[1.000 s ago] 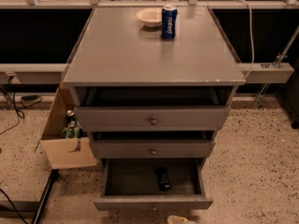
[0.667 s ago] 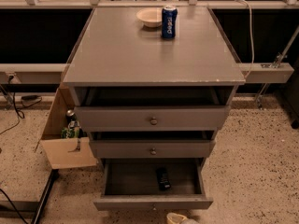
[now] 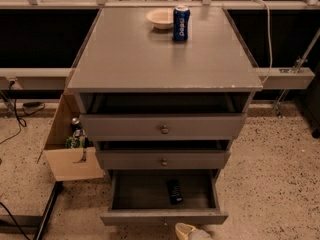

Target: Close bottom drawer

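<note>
Approaching the push, I find the bottom drawer (image 3: 162, 217) standing wide open at the foot of the grey cabinet (image 3: 165, 59), my gripper (image 3: 192, 232) close before its front panel, how far open I cannot tell; next, I judge, a straight inward press.

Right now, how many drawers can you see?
3: top drawer, middle drawer under it, bottom drawer pulled out lowest. None look hidden. The gripper sits just in front of it.

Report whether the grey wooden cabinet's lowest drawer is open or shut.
Open: the bottom drawer is pulled far out, exposing a small black object inside. The gripper is just in front of it.
</note>
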{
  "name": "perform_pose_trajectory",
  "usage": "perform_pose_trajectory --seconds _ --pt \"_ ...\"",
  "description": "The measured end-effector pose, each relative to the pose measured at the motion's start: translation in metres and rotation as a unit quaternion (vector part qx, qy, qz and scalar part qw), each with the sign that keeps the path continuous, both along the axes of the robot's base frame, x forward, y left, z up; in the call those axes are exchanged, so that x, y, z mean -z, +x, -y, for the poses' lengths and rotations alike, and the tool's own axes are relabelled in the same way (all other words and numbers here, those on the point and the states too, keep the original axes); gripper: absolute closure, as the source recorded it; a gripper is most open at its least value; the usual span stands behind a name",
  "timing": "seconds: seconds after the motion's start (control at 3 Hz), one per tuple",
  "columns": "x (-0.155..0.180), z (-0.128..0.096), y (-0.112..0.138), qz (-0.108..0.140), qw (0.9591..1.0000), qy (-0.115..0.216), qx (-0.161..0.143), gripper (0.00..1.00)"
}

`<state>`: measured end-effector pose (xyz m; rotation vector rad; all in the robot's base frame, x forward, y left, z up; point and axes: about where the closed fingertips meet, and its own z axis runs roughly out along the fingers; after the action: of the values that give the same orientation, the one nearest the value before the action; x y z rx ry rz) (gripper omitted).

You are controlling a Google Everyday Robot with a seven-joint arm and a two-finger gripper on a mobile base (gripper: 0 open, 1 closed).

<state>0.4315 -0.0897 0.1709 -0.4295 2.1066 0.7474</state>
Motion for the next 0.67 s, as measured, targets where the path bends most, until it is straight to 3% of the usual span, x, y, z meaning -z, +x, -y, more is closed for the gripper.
perform_pose_trajectory --seconds 0.67 --pt "0.019 -0.012 0.025 0.008 0.9999 0.012 -0.005 1.0"
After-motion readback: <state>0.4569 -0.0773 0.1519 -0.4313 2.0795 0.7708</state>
